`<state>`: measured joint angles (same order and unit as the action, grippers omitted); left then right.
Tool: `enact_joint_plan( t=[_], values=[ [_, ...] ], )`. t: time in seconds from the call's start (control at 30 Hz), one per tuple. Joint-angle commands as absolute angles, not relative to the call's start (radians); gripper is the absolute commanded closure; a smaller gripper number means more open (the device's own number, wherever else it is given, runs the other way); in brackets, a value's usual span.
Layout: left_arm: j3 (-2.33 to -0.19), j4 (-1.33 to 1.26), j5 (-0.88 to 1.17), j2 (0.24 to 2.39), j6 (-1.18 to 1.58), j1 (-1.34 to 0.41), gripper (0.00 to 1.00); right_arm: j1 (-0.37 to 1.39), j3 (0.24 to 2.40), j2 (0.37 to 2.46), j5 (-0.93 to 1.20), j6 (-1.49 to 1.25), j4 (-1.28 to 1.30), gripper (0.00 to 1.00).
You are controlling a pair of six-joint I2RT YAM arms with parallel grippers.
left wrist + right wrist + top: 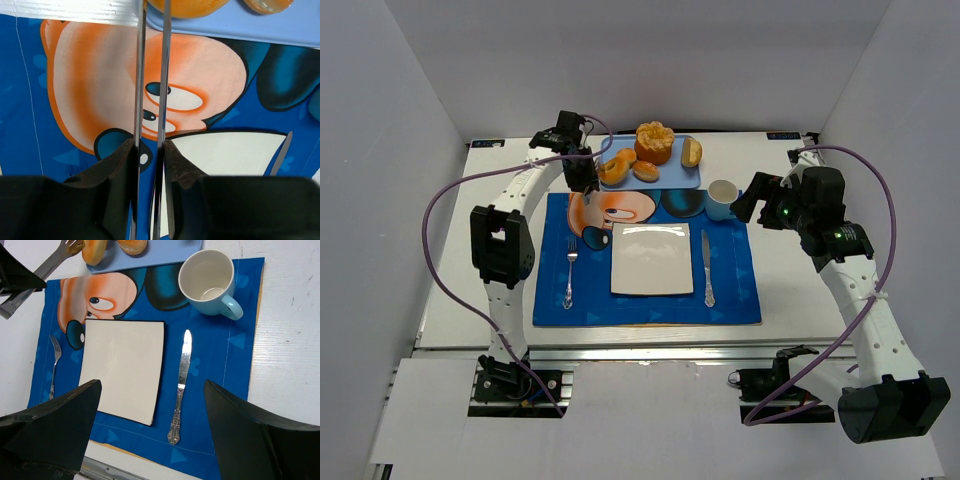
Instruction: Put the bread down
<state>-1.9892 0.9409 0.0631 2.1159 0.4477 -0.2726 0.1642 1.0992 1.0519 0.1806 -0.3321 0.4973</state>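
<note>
Sketchy tongs [140,75] grab on the bread [616,165]

Clamping the tongs tight in the left fingers [120,165], tips right at the bread on the tray [680,178]; right fingers [55,425] released, hanging over the plate [650,258]. Can't tell if actually pinched. Might nip only the rim with those thin blades and drop it mid-carry, or bump the rolls [646,171] just beside it.

left hand [150,147] pinched nearly closed; right hand [152,387] spread wide.
</note>
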Motion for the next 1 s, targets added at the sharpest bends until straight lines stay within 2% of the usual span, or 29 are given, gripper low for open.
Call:
enact_joint_plan(
  t=[0.0, 0.2, 0.3, 0.37, 0.43, 0.73, 0.97],
  values=[
    [-2.005, 0.945, 0.077, 2.092, 0.439, -0.275, 0.64, 0.166, 1.135, 1.046, 0.167, -0.314, 0.457, 0.11],
    [-2.006, 0.951, 0.106, 2.092, 0.436, -0.278, 0.68, 0.167, 1.149, 1.061, 0.167, -0.313, 0.457, 0.11],
    [-2.022, 0.968, 0.107, 2.085, 0.433, -0.278, 0.49, 0.166, 1.154, 1.062, 0.172, -0.318, 0.451, 0.11],
    [-2.031, 0.973, 0.104, 2.08, 0.428, -0.278, 0.41, 0.166, 1.149, 1.06, 0.172, -0.318, 0.449, 0.11],
    [-2.031, 0.976, 0.103, 2.075, 0.423, -0.279, 0.39, 0.166, 1.141, 1.057, 0.173, -0.319, 0.445, 0.11],
    [-2.039, 0.966, 0.109, 2.074, 0.434, -0.278, 0.38, 0.167, 1.14, 1.061, 0.172, -0.314, 0.443, 0.11],
    [-2.074, 0.979, 0.032, 2.034, 0.456, -0.279, 0.44, 0.167, 1.146, 1.066, 0.176, -0.314, 0.442, 0.11]
  ],
)
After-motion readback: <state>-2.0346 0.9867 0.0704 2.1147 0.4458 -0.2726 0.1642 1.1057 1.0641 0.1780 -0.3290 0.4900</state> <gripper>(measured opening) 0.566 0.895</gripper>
